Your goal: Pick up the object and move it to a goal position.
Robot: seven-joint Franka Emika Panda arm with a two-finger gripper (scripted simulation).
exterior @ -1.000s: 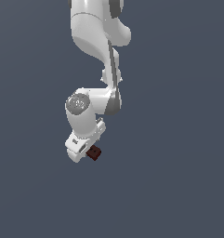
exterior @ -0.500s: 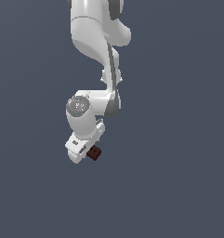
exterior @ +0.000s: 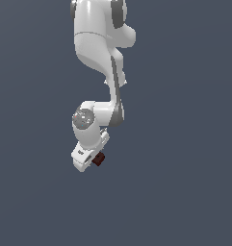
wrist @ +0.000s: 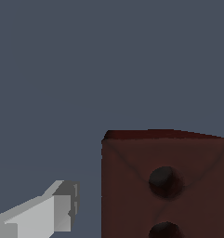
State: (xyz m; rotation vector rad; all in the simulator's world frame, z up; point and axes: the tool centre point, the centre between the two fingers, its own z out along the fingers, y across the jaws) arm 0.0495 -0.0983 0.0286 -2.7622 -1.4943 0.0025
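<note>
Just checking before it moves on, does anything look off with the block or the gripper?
Nothing looks damaged. In the wrist view the block sits off to one side of the one visible finger, with a gap between them; a grip can't be confirmed.

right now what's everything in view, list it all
block: one, dark reddish-brown, right at the gripper's tip in the exterior view; the wrist view shows two dark holes on one face
background: plain grey-blue all round, no table edge or goal marker visible
arm: one, white with grey joints, reaching down from the top of the exterior view
gripper: one, white, at the arm's lower end against the block; one grey finger shows in the wrist view, apart from the block there
</note>
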